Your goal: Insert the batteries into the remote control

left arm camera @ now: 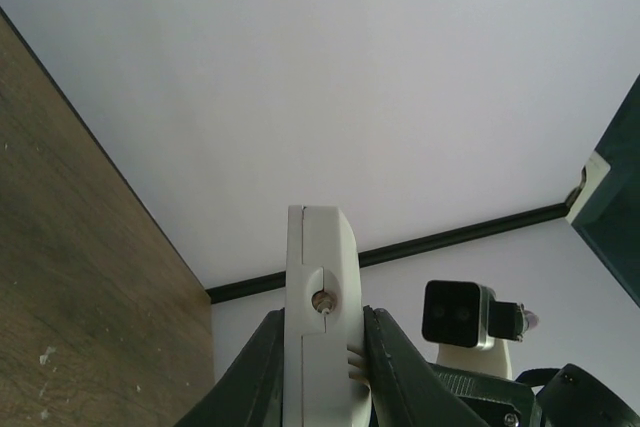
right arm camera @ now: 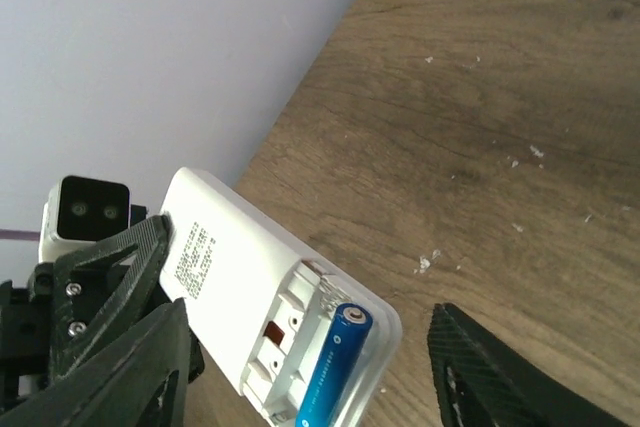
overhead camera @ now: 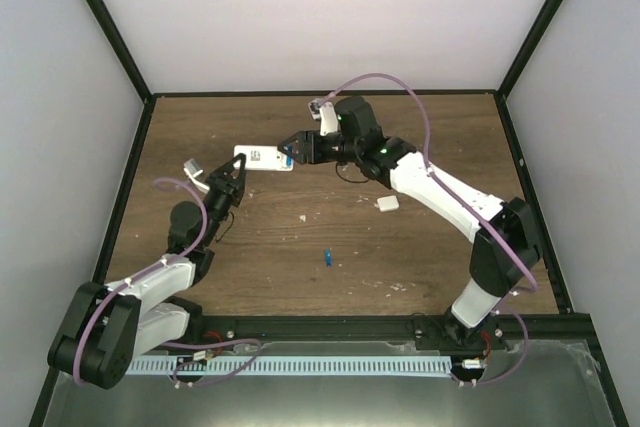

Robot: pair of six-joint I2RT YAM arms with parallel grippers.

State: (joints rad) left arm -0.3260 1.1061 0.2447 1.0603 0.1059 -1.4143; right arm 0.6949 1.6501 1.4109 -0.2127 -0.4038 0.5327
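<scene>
Judging by its slim white plastic shell, the remote control [overhead camera: 263,158] is light and rigid but smooth, so it could slide or twist in a pinch. Its open battery bay has thin walls and small contacts that would not take a hard push. The sound place to hold it is across the flat faces near the closed end, and there the left fingers [left arm camera: 392,372] are clamped, holding it apparently raised off the bench [overhead camera: 420,247] with the open bay turned toward the right arm. A seated battery [right arm camera: 334,362] lies in that bay, and the slot beside it looks vacant. A loose battery [overhead camera: 327,258] lies on the bench well apart from the remote control, on its near side; small, hard and round, it will likely roll and is best pinched across its middle. The right fingers [right arm camera: 500,377] stand apart with nothing between them, flanking the remote control's open end. The right arm reaches in from the remote control's right, and the left arm is folded low on its left.
</scene>
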